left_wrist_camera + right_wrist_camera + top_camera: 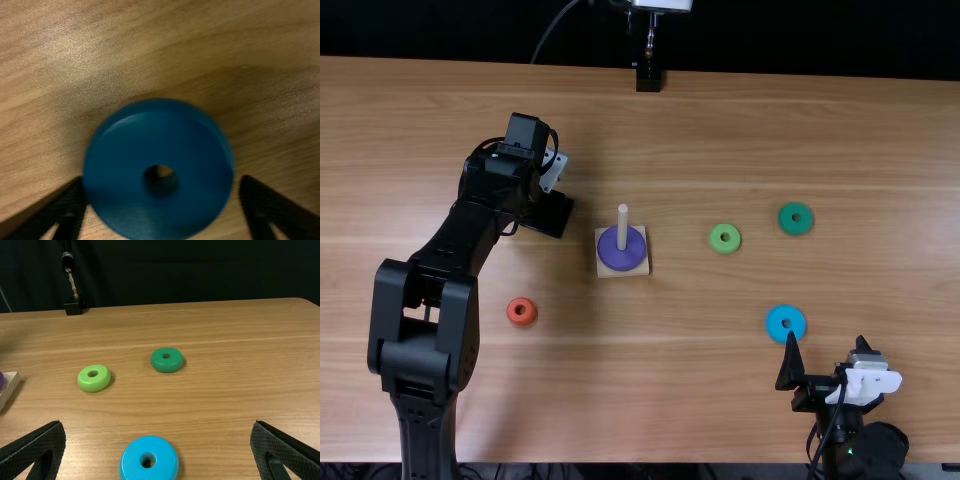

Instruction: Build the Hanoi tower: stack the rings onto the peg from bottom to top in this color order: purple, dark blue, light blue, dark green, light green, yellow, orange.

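The light brown wooden table (pixel 720 130) is carrying all items under inspection. The jointed black left arm (pixel 430 330) is standing over its left side, and the black right arm (pixel 870 455) is reaching in at the near right. The square pale wooden base (pixel 639 271) is sitting near the middle, its upright round peg (pixel 622 225) passing through the flat purple ring (pixel 620 256). The round dark blue ring (pixel 200 150) is lying left of the base, between the spread fingers of the left gripper (pixel 161 183), a slim gap showing on one side. The round light blue ring (pixel 135 465) is lying at the near right, the dark green one (pixel 167 360) at the far right, the light green one (pixel 94 378) between that and the base, the small orange one (pixel 522 311) at the near left. The right gripper (pixel 157 425) is holding its fingers wide, pinching nothing. The step in hand appears to be picking up dark blue: it calls for centring the ring, closing evenly on its rim, lifting straight, then aligning hole over peg before release. No lettering is showing legibly.
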